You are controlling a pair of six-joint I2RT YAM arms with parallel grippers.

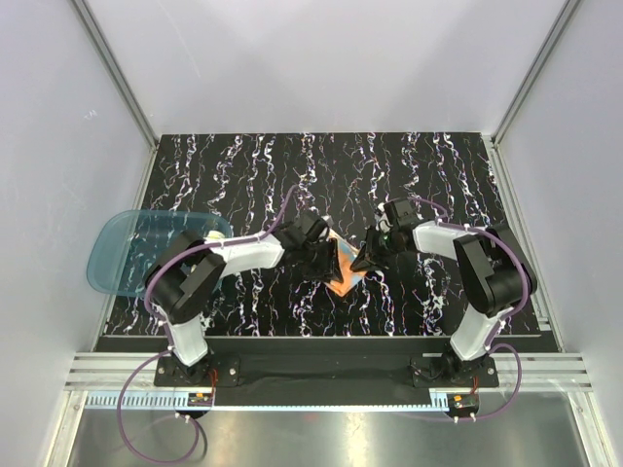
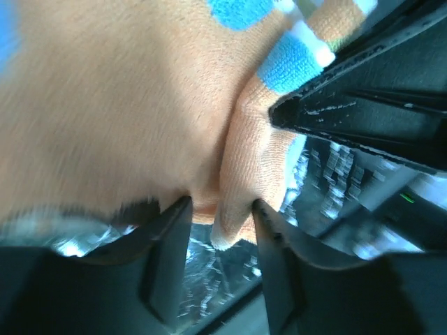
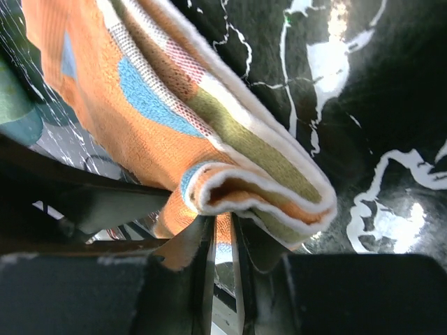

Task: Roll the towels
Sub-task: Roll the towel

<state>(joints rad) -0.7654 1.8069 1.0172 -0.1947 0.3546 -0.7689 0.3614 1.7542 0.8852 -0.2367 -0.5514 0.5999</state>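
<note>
Bright, even light; wrist views blurred; glare on tabletop (image 3: 363,63).

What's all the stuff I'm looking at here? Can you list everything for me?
towel: one, orange with blue, white and olive patches, middle of the table, between the two grippers
tray: one, see-through blue, at the table's left edge
table: one, black with white marbling
left gripper: one, black, open around a fold of the towel
right gripper: one, black, pinching the towel's folded edge
</note>
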